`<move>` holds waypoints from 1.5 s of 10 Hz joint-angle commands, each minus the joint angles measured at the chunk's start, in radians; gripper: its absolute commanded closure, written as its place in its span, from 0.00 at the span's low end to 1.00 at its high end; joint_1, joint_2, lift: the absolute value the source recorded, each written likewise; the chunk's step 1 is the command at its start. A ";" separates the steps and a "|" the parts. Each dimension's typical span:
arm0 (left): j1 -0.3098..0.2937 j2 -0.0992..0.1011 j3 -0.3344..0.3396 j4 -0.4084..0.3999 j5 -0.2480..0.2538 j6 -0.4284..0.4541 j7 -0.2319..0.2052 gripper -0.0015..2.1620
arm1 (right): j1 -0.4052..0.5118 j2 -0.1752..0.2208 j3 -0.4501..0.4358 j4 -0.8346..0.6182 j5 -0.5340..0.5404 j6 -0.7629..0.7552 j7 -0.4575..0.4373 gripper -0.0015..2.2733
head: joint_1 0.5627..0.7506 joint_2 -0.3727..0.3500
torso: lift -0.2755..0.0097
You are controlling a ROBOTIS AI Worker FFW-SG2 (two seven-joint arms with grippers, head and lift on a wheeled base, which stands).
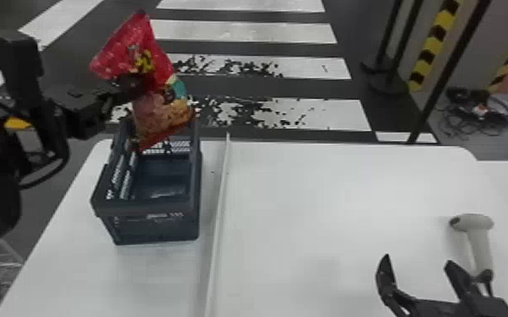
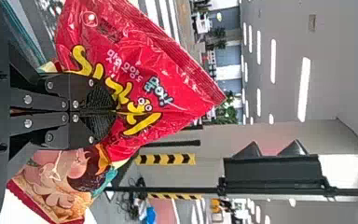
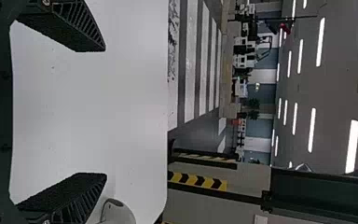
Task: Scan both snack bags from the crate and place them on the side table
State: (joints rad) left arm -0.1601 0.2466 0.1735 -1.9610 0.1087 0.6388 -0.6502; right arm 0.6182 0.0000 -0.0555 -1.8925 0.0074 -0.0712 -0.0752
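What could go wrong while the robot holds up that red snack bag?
The shiny red plastic snack bag might slip and fall, since it hangs in the air from just the black left pincer. Squeezing too hard might crush the snacks, as the pincer grips the bag around its middle. The open black right pincer might bump the light grey plastic scanner close by.

In front of me stretches a smooth white desk (image 1: 316, 189) with rounded far corners. A thin pale ridge (image 1: 218, 219) runs from my side to its far edge. Left of that, near it, my dark open-topped crate (image 1: 152, 229) stands upright; well to its right lies a light grey scanner (image 1: 479, 236), handle towards me.
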 commanded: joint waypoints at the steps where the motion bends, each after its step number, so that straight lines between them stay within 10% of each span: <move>1: -0.001 -0.052 -0.022 -0.035 0.017 0.045 0.000 0.99 | 0.011 0.001 0.002 -0.019 0.000 -0.003 0.000 0.01 | 0.70 0.49 | 0.63; 6: -0.026 -0.210 -0.218 0.024 -0.030 0.075 0.000 0.99 | 0.028 0.001 -0.003 -0.054 0.009 -0.003 -0.003 0.01 | 0.70 0.28 | 0.63; 12: 0.047 -0.237 -0.437 0.100 -0.104 0.155 0.037 0.99 | 0.021 0.001 -0.024 -0.073 0.009 0.000 -0.005 0.01 | 0.70 0.06 | 0.63; 15: 0.036 -0.249 -0.537 0.263 -0.115 0.146 0.064 0.99 | 0.023 0.001 -0.035 -0.082 0.005 0.003 -0.005 0.01 | 0.70 0.03 | 0.63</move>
State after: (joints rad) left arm -0.1213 0.0004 -0.3471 -1.7348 -0.0051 0.7888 -0.5887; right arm 0.6401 0.0000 -0.0873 -1.9731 0.0133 -0.0684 -0.0798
